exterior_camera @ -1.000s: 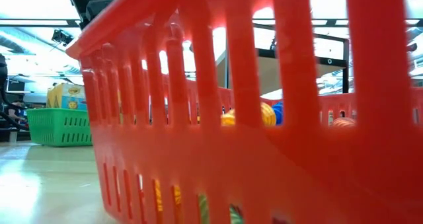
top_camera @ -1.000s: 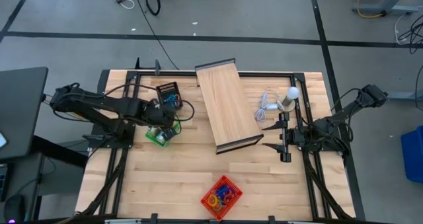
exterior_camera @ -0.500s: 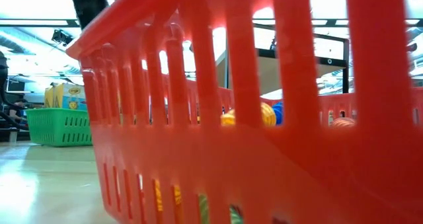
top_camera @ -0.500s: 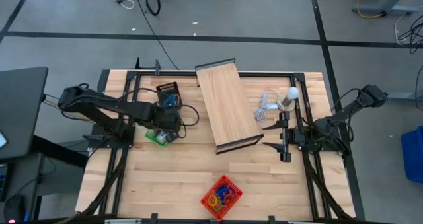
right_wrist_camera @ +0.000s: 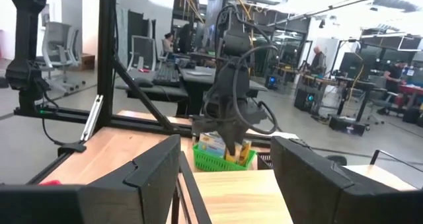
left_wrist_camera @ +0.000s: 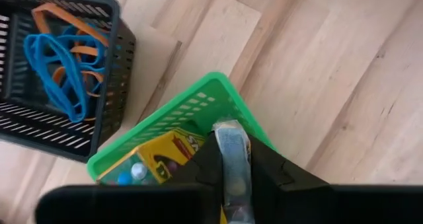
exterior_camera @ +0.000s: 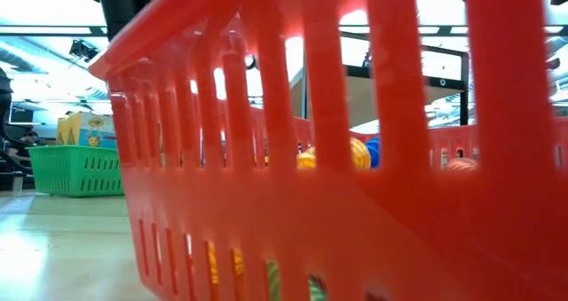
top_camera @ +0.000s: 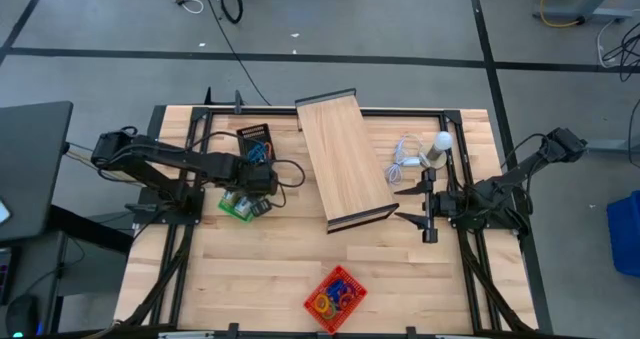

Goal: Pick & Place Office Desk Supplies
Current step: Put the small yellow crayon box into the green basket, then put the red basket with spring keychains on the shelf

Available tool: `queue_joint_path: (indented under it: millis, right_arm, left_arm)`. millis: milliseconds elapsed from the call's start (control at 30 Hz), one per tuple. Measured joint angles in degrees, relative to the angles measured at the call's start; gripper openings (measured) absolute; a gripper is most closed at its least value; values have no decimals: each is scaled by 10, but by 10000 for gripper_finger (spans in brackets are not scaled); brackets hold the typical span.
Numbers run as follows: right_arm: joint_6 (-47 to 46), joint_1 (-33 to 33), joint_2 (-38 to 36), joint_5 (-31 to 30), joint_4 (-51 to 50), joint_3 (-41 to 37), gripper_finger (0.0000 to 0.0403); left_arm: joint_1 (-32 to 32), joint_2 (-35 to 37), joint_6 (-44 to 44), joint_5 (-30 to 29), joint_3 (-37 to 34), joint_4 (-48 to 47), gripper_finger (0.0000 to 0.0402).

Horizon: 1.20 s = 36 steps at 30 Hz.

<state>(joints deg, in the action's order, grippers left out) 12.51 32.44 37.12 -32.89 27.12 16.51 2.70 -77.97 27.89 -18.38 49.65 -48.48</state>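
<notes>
1. Since a second ago my left pincer (top_camera: 258, 181) has come down, over the green basket (top_camera: 238, 205) at the tabletop's left.
2. It's nearly closed; whether it grips the crayon box (left_wrist_camera: 155, 159) there, I cannot tell.
3. Lift straight, clearing the slotted plastic rim.
4. My right pincer (top_camera: 428, 215) waits wide apart, empty.

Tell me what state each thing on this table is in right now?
left gripper: over the green basket, fingers close together; whether they pinch anything is hidden.
right gripper: open, holding nothing, waiting at the table's right.
green basket: upright, holds a crayon box.
black basket: upright, holds blue and orange loops.
red basket: upright, holds coloured loops.
wooden box: lying flat.
</notes>
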Motion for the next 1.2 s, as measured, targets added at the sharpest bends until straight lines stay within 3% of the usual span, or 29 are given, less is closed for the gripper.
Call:
queue_joint_path:
  millis: [200, 433, 700, 1000, 1200]
  right_arm:
    - [11, 0, 0, 0, 0, 0, 242]
    - [13, 0, 0, 10, -9, 0, 242]
    - [17, 0, 0, 12, -22, 0, 242]
    - [27, 0, 0, 12, -24, 0, 242]
    - [24, 0, 0, 12, -33, 0, 242]
  left_arm:
    - [-2, 0, 3, 6, -1, 7, 110]
    - [3, 1, 17, 4, -1, 7, 142]
    - [4, 20, 25, -19, -1, 7, 155]
    - [6, 108, 12, -43, -1, 17, 156]
    - [65, 180, -59, -104, -1, 131, 155]
